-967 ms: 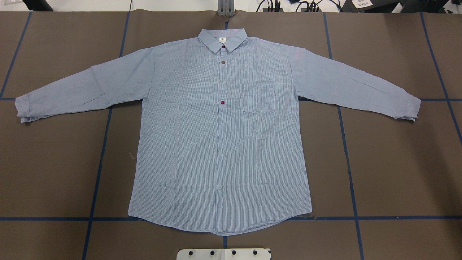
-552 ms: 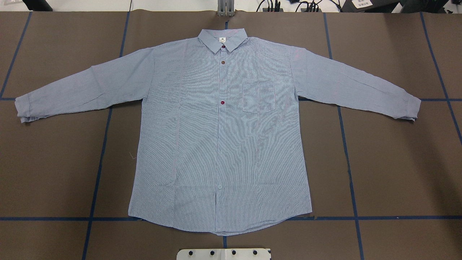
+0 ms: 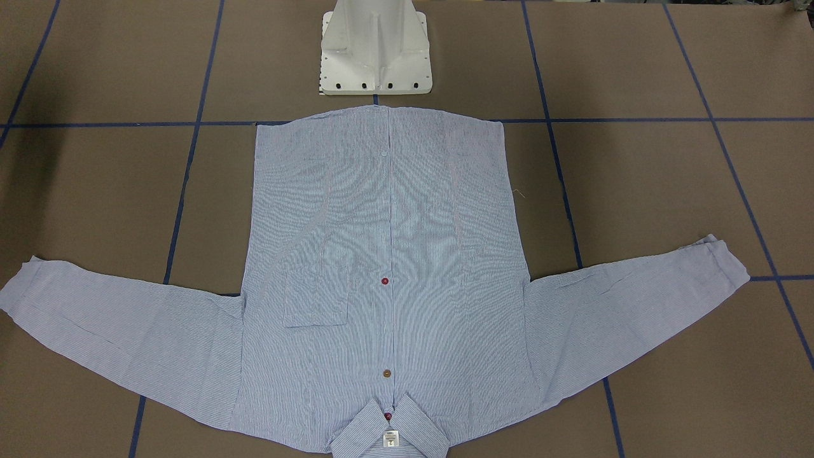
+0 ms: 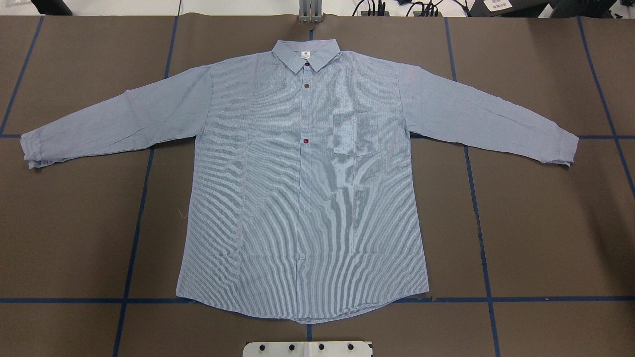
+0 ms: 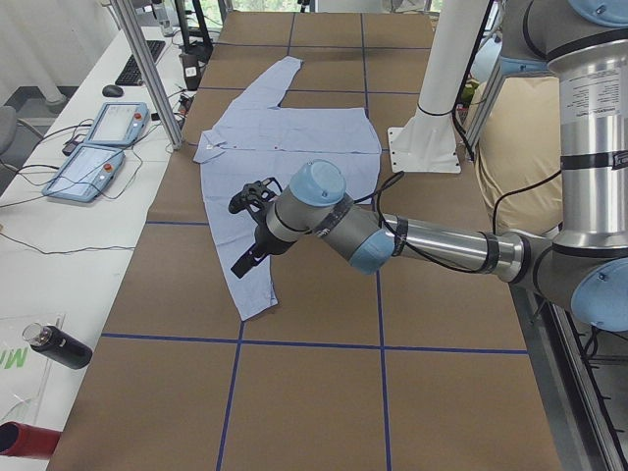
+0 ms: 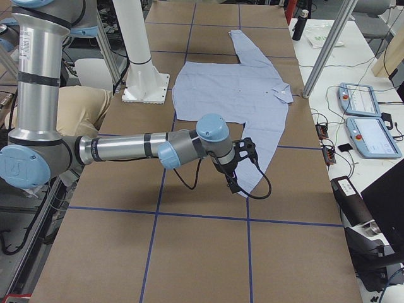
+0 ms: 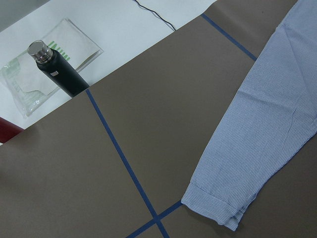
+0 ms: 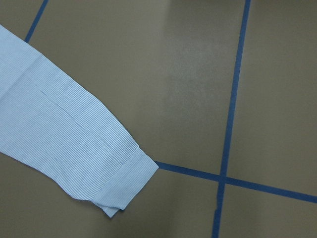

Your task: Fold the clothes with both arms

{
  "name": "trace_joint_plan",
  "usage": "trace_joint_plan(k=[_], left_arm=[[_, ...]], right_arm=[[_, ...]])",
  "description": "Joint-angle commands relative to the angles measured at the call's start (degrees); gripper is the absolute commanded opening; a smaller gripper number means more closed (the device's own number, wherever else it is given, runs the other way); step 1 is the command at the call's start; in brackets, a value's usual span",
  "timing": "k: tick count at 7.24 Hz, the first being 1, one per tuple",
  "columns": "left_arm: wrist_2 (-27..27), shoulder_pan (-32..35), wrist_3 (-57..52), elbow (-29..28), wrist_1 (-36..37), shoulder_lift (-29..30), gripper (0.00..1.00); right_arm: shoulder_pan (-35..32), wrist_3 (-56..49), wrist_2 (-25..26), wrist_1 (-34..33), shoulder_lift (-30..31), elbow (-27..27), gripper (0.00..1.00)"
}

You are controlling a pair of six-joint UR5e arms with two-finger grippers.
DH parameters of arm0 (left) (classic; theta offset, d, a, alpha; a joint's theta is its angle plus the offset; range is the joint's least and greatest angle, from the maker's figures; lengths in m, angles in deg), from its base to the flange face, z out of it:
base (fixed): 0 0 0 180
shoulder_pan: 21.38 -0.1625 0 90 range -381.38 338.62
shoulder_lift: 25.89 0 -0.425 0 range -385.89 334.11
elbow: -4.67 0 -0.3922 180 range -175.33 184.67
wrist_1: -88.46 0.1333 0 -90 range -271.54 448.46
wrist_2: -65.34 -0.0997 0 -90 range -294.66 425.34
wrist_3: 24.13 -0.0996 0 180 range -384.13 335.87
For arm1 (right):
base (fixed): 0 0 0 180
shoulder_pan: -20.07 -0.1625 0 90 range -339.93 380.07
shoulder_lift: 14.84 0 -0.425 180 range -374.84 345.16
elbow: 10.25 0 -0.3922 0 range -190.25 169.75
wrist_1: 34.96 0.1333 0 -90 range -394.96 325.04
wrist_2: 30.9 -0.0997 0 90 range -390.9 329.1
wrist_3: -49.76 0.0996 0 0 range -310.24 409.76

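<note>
The light blue striped shirt (image 4: 302, 198) lies flat and face up on the brown table, buttoned, sleeves spread out to both sides, collar at the far edge (image 3: 381, 254). My left gripper (image 5: 250, 231) hangs above the end of the shirt's left sleeve (image 5: 257, 294); whether it is open or shut I cannot tell. My right gripper (image 6: 237, 167) hangs above the end of the other sleeve (image 6: 252, 180); I cannot tell its state either. The wrist views show each cuff (image 7: 218, 210) (image 8: 124, 188) lying flat, with no fingers in frame. Neither arm shows in the overhead or front views.
The white pedestal base (image 3: 375, 51) stands at the shirt's hem. A black bottle (image 7: 57, 69) and a plastic bag lie on the white bench past the table's left end. Teach pendants (image 6: 369, 120) and aluminium posts (image 6: 328, 47) are on the operators' side.
</note>
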Motion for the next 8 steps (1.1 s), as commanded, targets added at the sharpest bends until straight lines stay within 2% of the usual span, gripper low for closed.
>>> trace_joint_plan(k=[1, 2, 4, 6, 7, 8], left_arm=[[0.01, 0.00, -0.12, 0.07, -0.04, -0.06, 1.00], [0.01, 0.00, -0.21, 0.16, -0.12, -0.15, 1.00], [0.09, 0.00, -0.30, 0.16, -0.12, -0.15, 1.00], [1.76, 0.09, -0.38, 0.07, -0.12, -0.33, 1.00], [1.76, 0.00, -0.38, 0.16, -0.12, -0.42, 1.00], [1.76, 0.00, -0.38, 0.16, -0.12, -0.42, 1.00]], right_arm=[[9.18, 16.04, 6.64, 14.42, -4.07, -8.45, 1.00], [12.45, 21.42, 9.47, 20.33, -6.10, -12.85, 1.00], [13.18, 21.91, 10.03, 27.83, -8.31, -21.30, 0.94], [13.45, 22.00, 10.03, 29.09, -9.28, -23.96, 0.76], [13.62, 22.00, 10.11, 29.27, -9.28, -24.67, 0.70], [14.32, 22.00, 10.20, 29.27, -9.28, -24.67, 0.68]])
